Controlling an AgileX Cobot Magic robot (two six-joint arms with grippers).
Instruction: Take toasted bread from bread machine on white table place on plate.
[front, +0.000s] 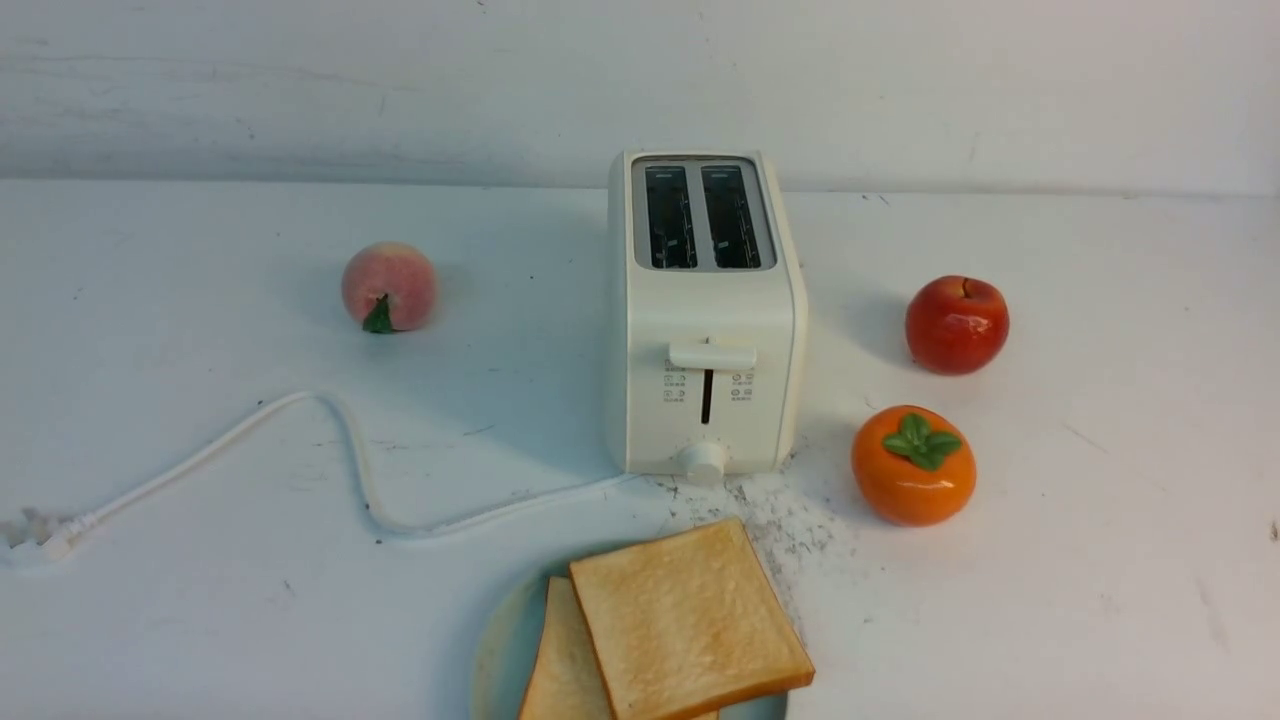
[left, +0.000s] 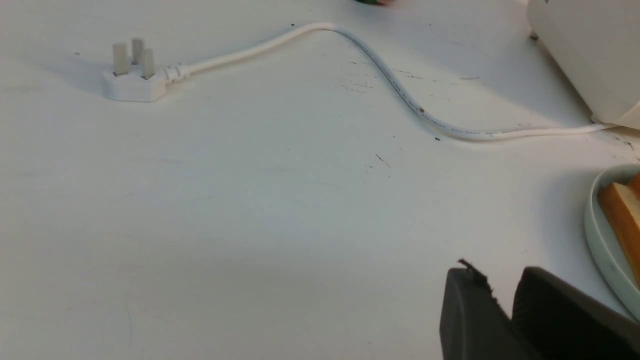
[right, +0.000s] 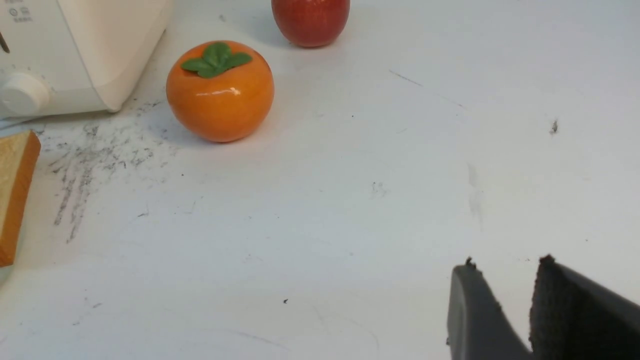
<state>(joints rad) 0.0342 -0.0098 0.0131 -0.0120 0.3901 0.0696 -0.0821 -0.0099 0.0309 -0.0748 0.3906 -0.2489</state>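
Observation:
Two slices of toasted bread lie overlapping on the pale plate (front: 497, 640) at the front edge: the upper slice (front: 690, 620) over the lower slice (front: 560, 660). The bread machine (front: 705, 310) stands behind them on the white table (front: 200, 600), both slots empty and its lever up. Neither gripper shows in the front view. My left gripper (left: 497, 272) is part open and empty, low over the table beside the plate's rim (left: 600, 240) and a toast crust (left: 620, 210). My right gripper (right: 507, 264) is part open and empty, away from the toast edge (right: 12, 190).
A peach (front: 389, 287) sits left of the toaster. A red apple (front: 957, 324) and an orange persimmon (front: 913, 465) sit to its right. The white cord (front: 350, 450) snakes left to its plug (left: 132, 75). Dark scratch marks (front: 790, 520) lie in front of the toaster.

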